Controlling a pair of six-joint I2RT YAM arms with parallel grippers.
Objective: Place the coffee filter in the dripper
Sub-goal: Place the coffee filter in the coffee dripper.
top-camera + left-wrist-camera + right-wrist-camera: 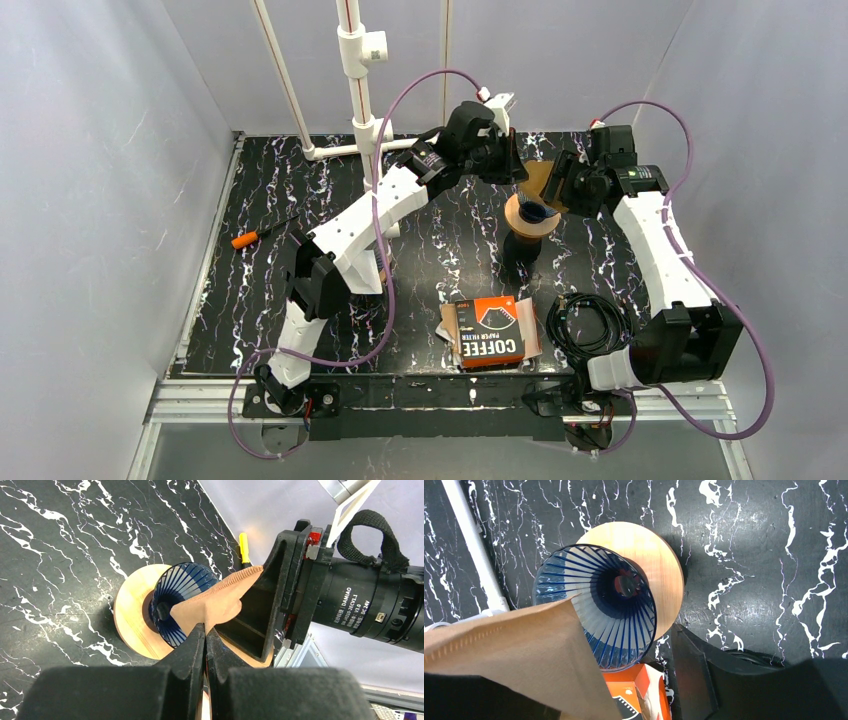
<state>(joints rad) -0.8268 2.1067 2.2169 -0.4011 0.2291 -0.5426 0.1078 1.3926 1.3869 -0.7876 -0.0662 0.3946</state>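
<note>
Two grippers over the blue dripper (599, 615). Left gripper (205, 630) is clamped on the brown paper filter (215, 605) at its edge. Right gripper (556, 185) has jaws spread, filter lying against one finger. Filter sits tilted over the dripper rim, not seated.

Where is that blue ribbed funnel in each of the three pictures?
Top external: dripper just right of centre, upper half.
Left wrist: dripper at centre.
Right wrist: dripper left of centre.
Shared landmark: the wooden disc under it.

An orange screwdriver (262, 236) lies left, a coiled black cable (588, 325) front-right.
</note>
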